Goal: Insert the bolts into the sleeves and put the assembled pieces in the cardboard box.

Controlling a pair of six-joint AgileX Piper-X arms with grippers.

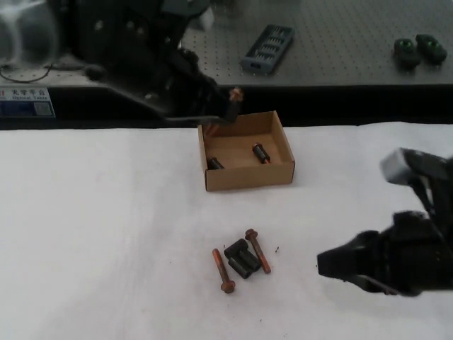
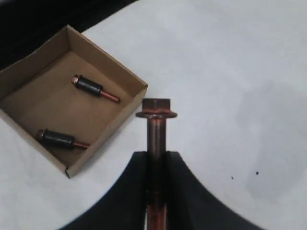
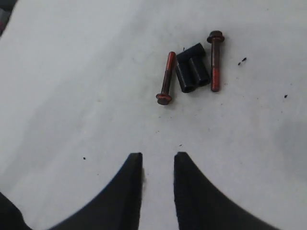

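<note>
My left gripper is shut on a copper bolt, whose hex head sticks out past the fingers. In the high view this bolt hangs just above the back left rim of the cardboard box. Inside the box lie two assembled pieces, each a bolt in a black sleeve. Two loose bolts flank three black sleeves on the white cloth. My right gripper is open and holds nothing, a short way from that cluster.
A white cloth covers the bench. Behind it, a perforated metal table carries a blue-grey rack and dark green parts. The right arm fills the near right corner.
</note>
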